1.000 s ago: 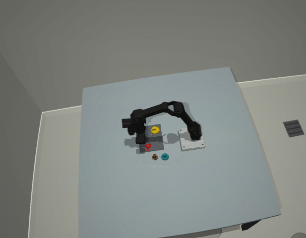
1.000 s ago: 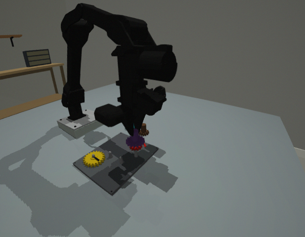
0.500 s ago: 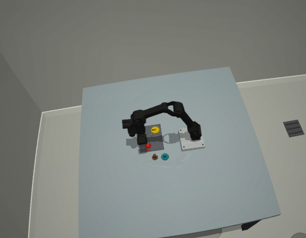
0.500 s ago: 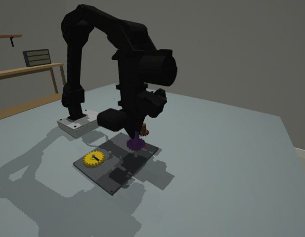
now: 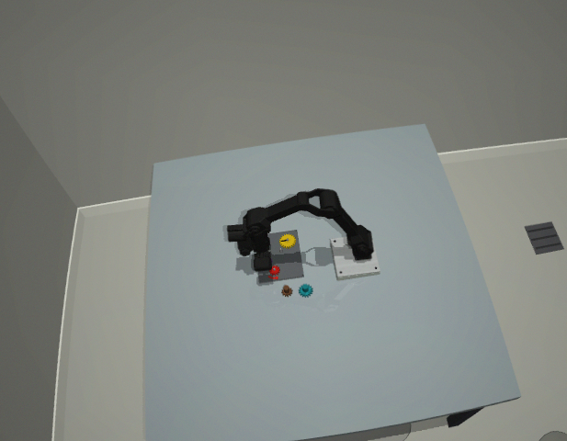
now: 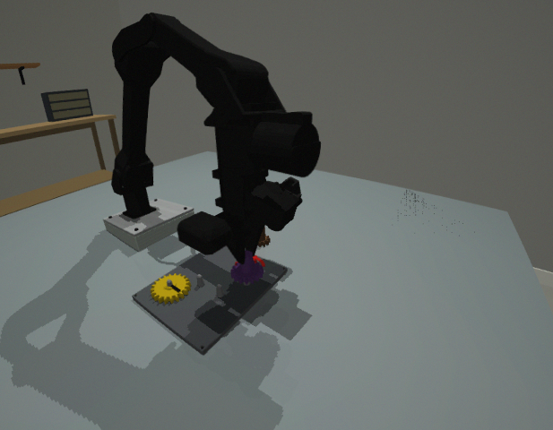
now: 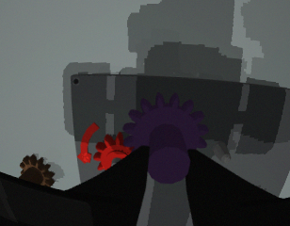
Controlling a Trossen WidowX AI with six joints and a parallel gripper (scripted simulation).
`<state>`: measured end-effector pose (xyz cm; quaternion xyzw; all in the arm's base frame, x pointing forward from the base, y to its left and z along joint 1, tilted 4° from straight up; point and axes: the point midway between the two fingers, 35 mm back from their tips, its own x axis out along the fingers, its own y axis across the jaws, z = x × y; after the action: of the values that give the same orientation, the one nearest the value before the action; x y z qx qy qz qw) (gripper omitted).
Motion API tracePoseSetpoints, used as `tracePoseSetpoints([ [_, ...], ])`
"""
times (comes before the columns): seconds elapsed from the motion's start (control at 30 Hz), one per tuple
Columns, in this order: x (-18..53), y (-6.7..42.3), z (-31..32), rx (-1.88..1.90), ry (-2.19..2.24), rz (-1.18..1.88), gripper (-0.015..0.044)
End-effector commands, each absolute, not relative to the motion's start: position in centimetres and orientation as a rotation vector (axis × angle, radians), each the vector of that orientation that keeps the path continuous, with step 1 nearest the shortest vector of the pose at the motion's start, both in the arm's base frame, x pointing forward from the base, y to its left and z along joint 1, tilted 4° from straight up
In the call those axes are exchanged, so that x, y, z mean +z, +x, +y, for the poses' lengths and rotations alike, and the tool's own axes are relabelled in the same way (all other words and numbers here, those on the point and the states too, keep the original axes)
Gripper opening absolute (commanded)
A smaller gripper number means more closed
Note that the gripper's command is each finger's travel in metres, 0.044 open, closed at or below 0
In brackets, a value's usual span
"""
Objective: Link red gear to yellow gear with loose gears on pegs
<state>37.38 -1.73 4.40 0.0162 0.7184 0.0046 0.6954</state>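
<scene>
My gripper [image 6: 248,255] [image 7: 168,156] is shut on the stem of a purple gear [image 6: 246,273] [image 7: 166,118], low over the grey board [image 6: 181,319] [image 5: 293,271]. The purple gear is beside the red gear [image 5: 277,268] [image 7: 107,155] and overlaps it in the wrist view. The peg under it is hidden; I cannot tell whether it sits flat. Two empty pegs [image 6: 200,280] [image 6: 219,291] stand between it and the yellow gear [image 5: 290,243] [image 6: 161,288]. A brown gear [image 5: 287,290] [image 6: 264,240] [image 7: 37,173] and a teal gear [image 5: 305,290] stand on the table off the board.
The red arrow [image 7: 88,140] lies beside the red gear. The arm's white base [image 5: 345,269] [image 6: 161,233] stands on the table behind the board. The arm arches over the board and casts shadows across it. A wooden shelf [image 6: 49,187] is in the background.
</scene>
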Motion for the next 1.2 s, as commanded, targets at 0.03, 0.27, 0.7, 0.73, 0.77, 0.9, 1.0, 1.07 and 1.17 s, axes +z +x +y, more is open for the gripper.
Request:
tracePoseSetpoints([
  [0.03, 3.53, 37.17, -1.68, -0.062, 0.103, 1.608, 0.0],
  [0.27, 3.11, 37.08, -1.71, -0.175, 0.211, 1.603, 0.0],
  [0.7, 3.02, 37.17, -1.67, -0.078, 0.118, 1.608, 0.0],
  [0.73, 3.03, 37.15, -1.65, -0.058, 0.099, 1.609, 0.0],
  [0.77, 3.03, 37.14, -1.65, -0.037, 0.08, 1.609, 0.0],
  [0.9, 2.98, 37.07, -1.66, 0.036, 0.009, 1.608, 0.0],
  [1.0, 2.9, 37.05, -1.7, 0.077, -0.031, 1.607, 0.0],
  [1.07, 2.88, 37.06, -1.75, 0.101, -0.054, 1.606, 0.0],
  [1.17, 2.84, 37.11, -1.77, 0.11, -0.063, 1.605, 0.0],
])
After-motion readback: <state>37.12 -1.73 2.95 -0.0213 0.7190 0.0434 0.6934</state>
